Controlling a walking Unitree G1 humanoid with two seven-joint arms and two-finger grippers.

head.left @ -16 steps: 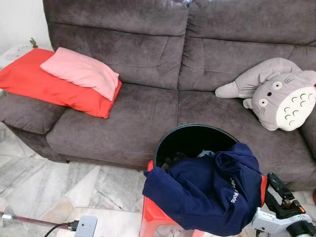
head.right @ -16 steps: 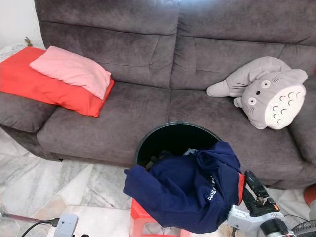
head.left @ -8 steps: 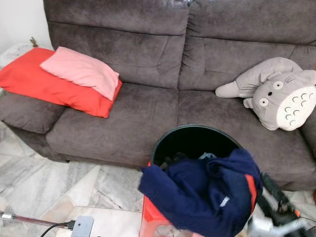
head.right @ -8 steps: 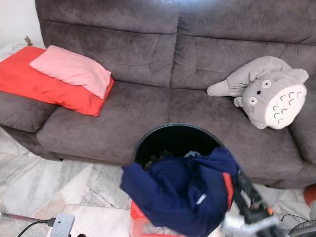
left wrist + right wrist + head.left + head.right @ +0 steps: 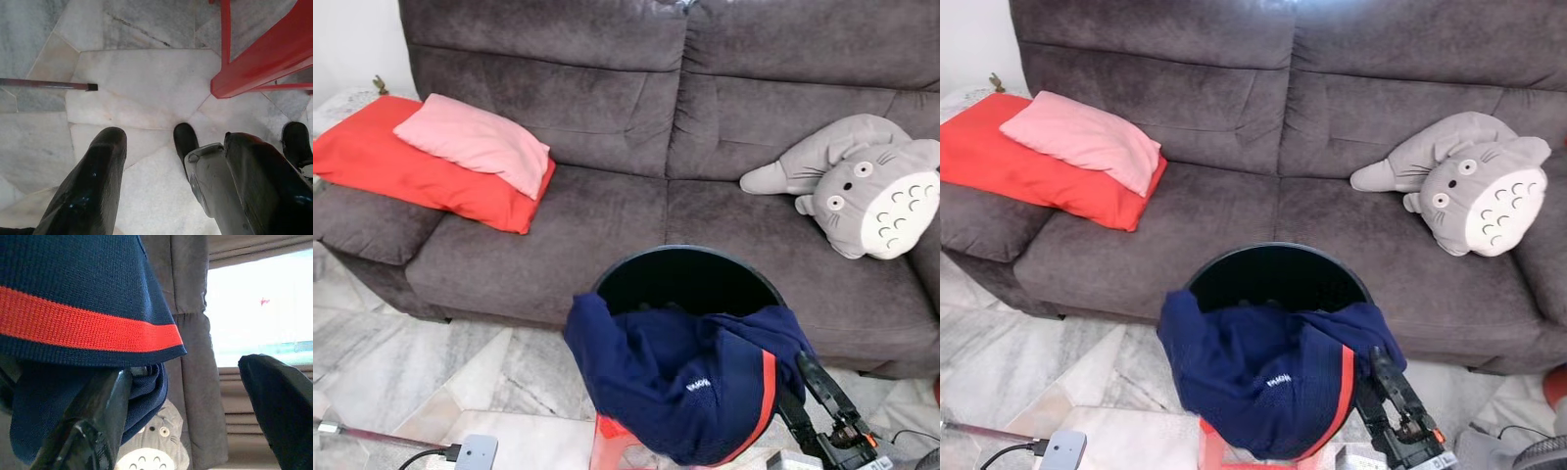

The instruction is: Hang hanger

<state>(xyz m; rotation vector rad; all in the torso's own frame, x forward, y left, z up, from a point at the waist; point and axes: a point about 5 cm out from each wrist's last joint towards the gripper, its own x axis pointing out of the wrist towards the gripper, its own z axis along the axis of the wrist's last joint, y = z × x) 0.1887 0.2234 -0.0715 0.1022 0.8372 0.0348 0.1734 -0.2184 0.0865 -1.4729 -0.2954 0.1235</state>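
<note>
A navy knit garment with an orange-red stripe and small white lettering [image 5: 690, 377] is seen draped over the front rim of a round black laundry basket [image 5: 690, 279], which stands on a red plastic stool [image 5: 612, 448] before a dark grey-brown fabric sofa [image 5: 607, 215]. No hanger can be made out; it may be hidden under the cloth. The right gripper [image 5: 815, 384] is raised at the garment's right edge, fingers spread apart in the right wrist view, cloth lying against one finger [image 5: 105, 406] but not clamped. The left gripper [image 5: 161, 166] hangs idle over the pale marble floor [image 5: 142, 83], fingers parted and empty. The step in hand is judged to be taking the garment from the basket; a firm pinch on the fabric is called for next. On the sofa are noted a pink cushion [image 5: 475, 142] upon a red cushion [image 5: 406, 171], and a grey plush toy [image 5: 862, 186].
</note>
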